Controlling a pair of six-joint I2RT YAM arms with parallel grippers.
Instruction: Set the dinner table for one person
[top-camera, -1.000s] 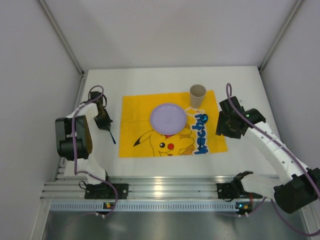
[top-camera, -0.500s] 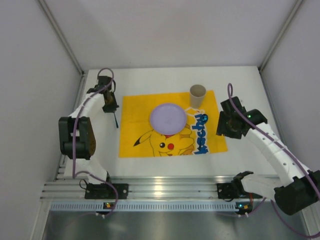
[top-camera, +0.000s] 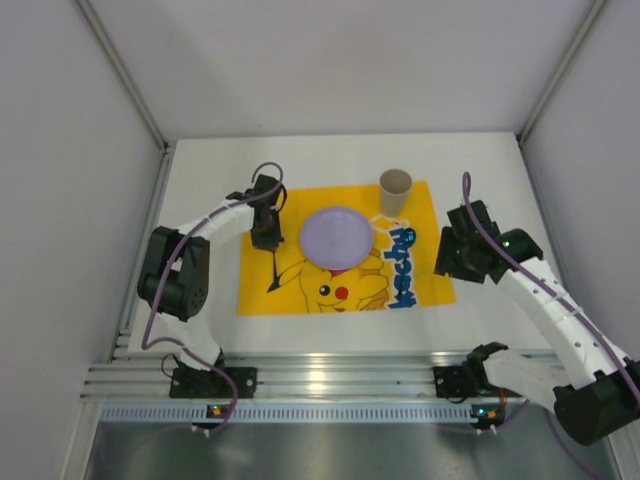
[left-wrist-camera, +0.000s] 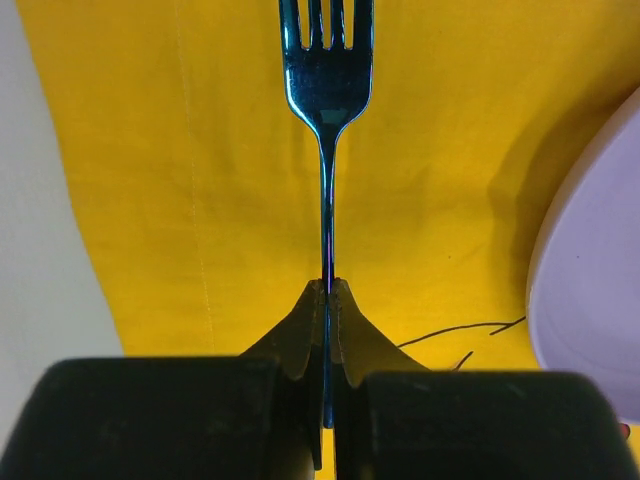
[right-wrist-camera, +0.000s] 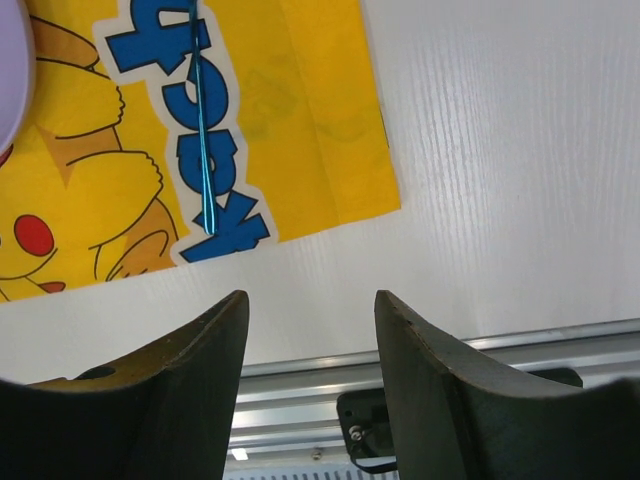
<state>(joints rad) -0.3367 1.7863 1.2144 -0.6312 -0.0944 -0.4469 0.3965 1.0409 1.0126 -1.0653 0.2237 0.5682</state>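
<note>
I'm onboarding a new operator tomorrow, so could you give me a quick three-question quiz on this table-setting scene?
1. True or false: the left gripper is shut on the fork.
2. Where does the cup stand relative to the plate? A) on top of it. B) beyond it and to its right, at the far edge of the yellow mat. C) nearer the arm bases than it.
3. Fill in: the right gripper is ____ and holds nothing.

Key: 1 true; 2 B; 3 open.
</note>
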